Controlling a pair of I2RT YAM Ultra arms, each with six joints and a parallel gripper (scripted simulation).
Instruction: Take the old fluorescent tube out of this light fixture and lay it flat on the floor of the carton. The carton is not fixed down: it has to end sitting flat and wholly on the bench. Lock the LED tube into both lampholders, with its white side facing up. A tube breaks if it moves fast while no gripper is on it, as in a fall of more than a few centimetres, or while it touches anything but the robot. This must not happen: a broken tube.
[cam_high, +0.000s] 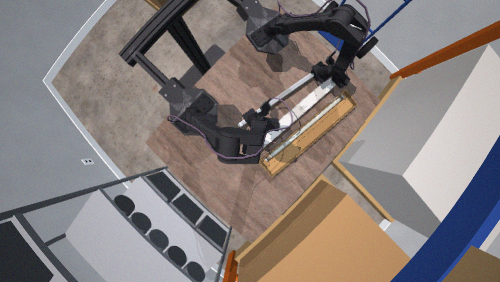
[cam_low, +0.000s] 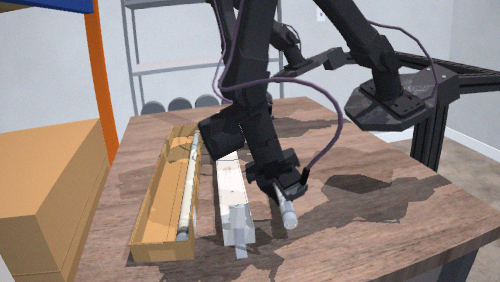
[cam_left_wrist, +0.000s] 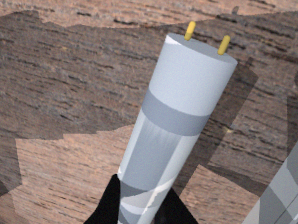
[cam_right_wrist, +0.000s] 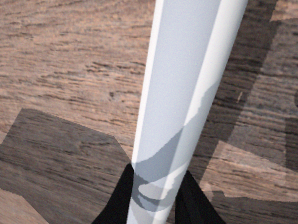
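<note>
Now, LED tube (cam_high: 293, 88) (cam_low: 289, 215) (cam_left_wrist: 175, 100) (cam_right_wrist: 180, 75): beside fixture (cam_high: 304, 106) (cam_low: 232, 186) (cam_left_wrist: 280, 202), axes roughly parallel
Left gripper (cam_high: 320, 74) (cam_low: 287, 191) (cam_left_wrist: 139, 187): closed around tube, near visible pins
Right gripper (cam_high: 260, 118) (cam_right_wrist: 156, 174): closed around tube, farther along

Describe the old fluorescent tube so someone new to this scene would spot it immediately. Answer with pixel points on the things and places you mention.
On the wooden bench (cam_high: 190, 167) (cam_low: 350, 240) (cam_left_wrist: 60, 90) (cam_right_wrist: 60, 60), find the long, open tan carton (cam_high: 314, 134) (cam_low: 162, 200). The old tube (cam_high: 320, 116) (cam_low: 189, 187) is the pale rod lying lengthwise inside, along the wall nearest the white fixture (cam_high: 305, 102) (cam_low: 231, 185). Unlike it, the LED tube (cam_high: 292, 90) (cam_low: 289, 215) (cam_left_wrist: 170, 115) (cam_right_wrist: 185, 75) is outside the carton, on the fixture's other side.
</note>
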